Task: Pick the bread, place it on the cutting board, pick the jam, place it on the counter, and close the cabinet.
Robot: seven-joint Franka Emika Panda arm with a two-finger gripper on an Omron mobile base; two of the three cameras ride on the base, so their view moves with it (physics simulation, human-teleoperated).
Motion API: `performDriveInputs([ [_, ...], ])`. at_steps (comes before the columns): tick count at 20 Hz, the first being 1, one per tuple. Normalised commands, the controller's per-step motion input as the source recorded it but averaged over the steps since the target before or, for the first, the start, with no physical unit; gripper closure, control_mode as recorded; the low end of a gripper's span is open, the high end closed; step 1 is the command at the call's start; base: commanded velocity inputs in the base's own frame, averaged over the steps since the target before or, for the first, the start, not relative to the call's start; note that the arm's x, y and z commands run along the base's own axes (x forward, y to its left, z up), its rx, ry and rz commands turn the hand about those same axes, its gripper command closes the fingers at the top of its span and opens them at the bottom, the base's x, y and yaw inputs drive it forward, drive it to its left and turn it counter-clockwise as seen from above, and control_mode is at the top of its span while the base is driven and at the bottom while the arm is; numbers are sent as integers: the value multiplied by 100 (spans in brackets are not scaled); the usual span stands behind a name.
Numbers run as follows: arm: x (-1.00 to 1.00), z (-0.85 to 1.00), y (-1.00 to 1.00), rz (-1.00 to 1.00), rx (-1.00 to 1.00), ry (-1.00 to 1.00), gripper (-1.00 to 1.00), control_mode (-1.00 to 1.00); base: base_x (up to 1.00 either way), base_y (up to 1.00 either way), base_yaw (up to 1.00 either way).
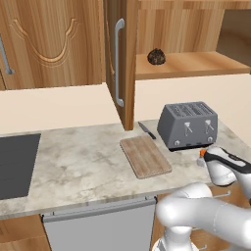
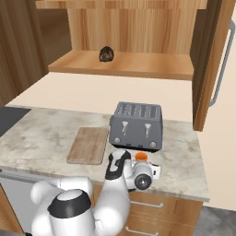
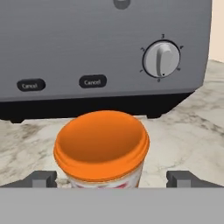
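Observation:
The jam [image 3: 101, 148], a small jar with an orange lid, stands on the marbled counter [image 1: 78, 162] just in front of the toaster. My gripper [image 3: 111, 179] is open around it, with a dark fingertip on each side and a gap to the jar on both. From the base views, the jam [image 1: 202, 153] [image 2: 141, 157] shows at the tip of my hand. The bread [image 1: 156, 57] [image 2: 107, 54], a dark lumpy ball, lies on the shelf of the open cabinet [image 1: 117, 59]. The cutting board [image 1: 145, 156] [image 2: 88, 144] lies bare, left of the toaster.
A grey toaster [image 1: 188, 125] [image 2: 137, 125] stands right behind the jam. A knife [image 1: 146, 130] lies between the board and the wall. A dark cooktop [image 1: 14, 164] is set in the counter at the left. The open cabinet door [image 2: 216, 60] juts out over the counter.

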Motion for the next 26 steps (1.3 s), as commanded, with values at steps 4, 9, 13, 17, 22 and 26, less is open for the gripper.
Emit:
performDriveInputs([
  [4, -14, 17, -6, 0, 0, 5, -100, -100, 0, 0, 0],
  [9, -5, 38, -3, 0, 2, 6, -100, -100, 0, 0, 0],
  [13, 0, 43, 0, -2, 0, 6, -100, -100, 0, 0, 0],
  [17, 0, 39, 0, -1, 0, 6, -100, -100, 0, 0, 0],
  [22, -4, 32, 0, 0, 0, 5, -100, -100, 0, 0, 0],
  [26, -9, 28, 2, 0, 0, 2, -100, -100, 0, 0, 0],
])
